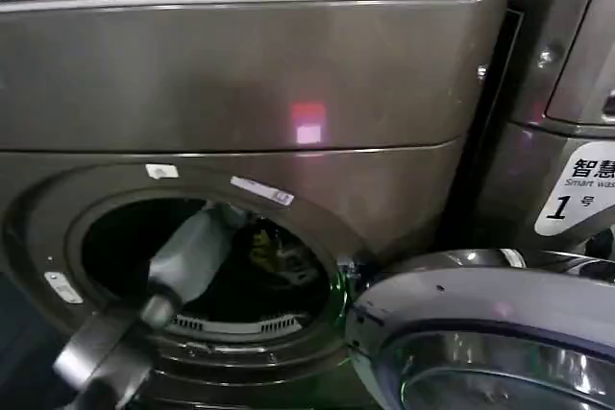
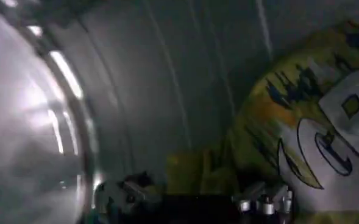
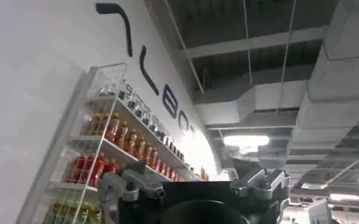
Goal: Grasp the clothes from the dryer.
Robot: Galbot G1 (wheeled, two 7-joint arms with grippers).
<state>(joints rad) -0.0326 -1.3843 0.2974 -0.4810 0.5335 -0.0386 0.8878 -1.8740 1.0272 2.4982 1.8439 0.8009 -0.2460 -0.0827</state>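
The left arm reaches into the dryer (image 1: 240, 74) through its open porthole, and the left gripper (image 2: 194, 201), jaws released, is just beside the clothes (image 2: 307, 134) lying deep in the drum. The step in hand is the approach; next it should advance onto the fabric and clench. The right gripper (image 3: 194, 185) waits away, raised toward the ceiling, jaws released.

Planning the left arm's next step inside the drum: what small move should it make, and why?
Probably ease the left tool forward toward the clothes. Its fingers stand open with nothing between them, and the yellow-green and white fabric lies just ahead, off to one side, inside the dryer.
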